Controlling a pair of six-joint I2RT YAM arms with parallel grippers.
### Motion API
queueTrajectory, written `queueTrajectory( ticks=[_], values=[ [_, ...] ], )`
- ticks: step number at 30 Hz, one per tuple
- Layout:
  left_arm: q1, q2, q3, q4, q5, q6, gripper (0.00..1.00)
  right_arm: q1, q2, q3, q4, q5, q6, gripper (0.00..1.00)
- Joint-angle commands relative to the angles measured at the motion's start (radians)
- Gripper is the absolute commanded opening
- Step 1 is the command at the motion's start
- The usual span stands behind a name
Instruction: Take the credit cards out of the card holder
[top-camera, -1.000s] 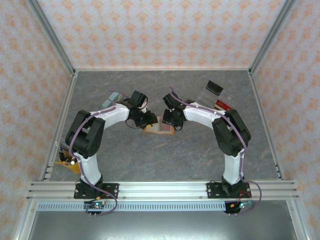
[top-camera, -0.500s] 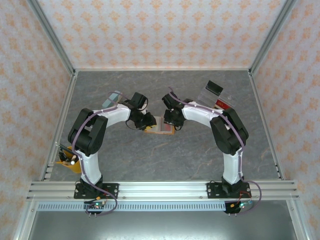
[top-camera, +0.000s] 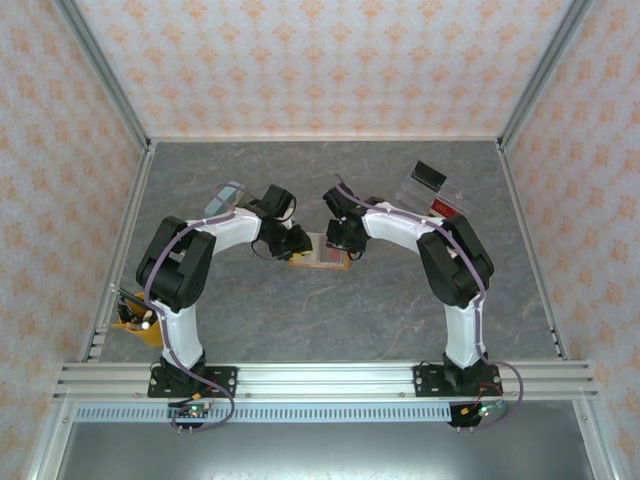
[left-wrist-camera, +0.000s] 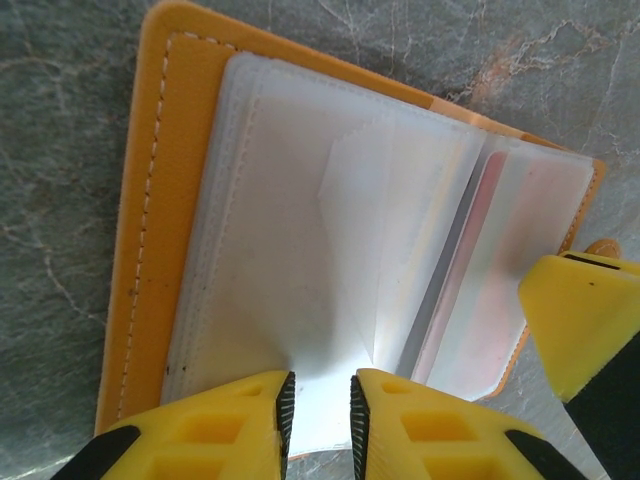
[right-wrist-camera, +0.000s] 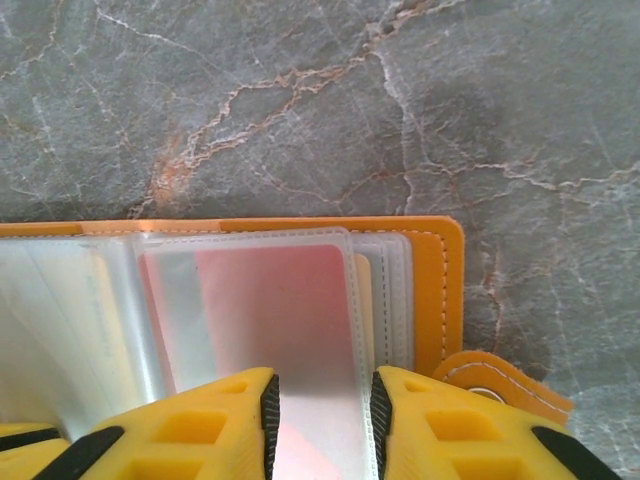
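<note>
Two yellow-fingered grippers meet over the flat orange book-like card holder (top-camera: 318, 254), which lies open in the middle of the grey marbled table (top-camera: 350, 320). The left gripper (left-wrist-camera: 320, 385) reaches in from the left. Its jaws stand a narrow gap apart, with the edge of a clear plastic pocket (left-wrist-camera: 350, 250) showing between them, not clamped. The right gripper (right-wrist-camera: 322, 385) has its jaws partly apart over the right-hand page, where a thin reddish credit card (right-wrist-camera: 270, 300) sits inside a see-through sleeve. Whether those fingertips touch the sleeve I cannot tell.
</note>
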Motion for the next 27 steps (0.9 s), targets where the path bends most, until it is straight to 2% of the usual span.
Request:
queueTrajectory(
  ticks=[1,10,19,27],
  values=[
    [-0.004,0.024,-0.029,-0.021,-0.044,0.000,0.26,0.001,0.026,0.009,0.011,-0.077,-0.010,0.33],
    [-0.004,0.022,-0.039,-0.008,-0.030,-0.003,0.23,-0.048,-0.043,-0.096,0.231,-0.288,0.038,0.32],
    [-0.003,0.024,-0.035,-0.011,-0.035,-0.002,0.21,-0.074,-0.076,-0.139,0.331,-0.417,0.056,0.32],
    [-0.003,0.013,-0.029,-0.035,-0.060,0.009,0.19,-0.084,-0.099,-0.161,0.402,-0.474,0.083,0.32]
  ],
)
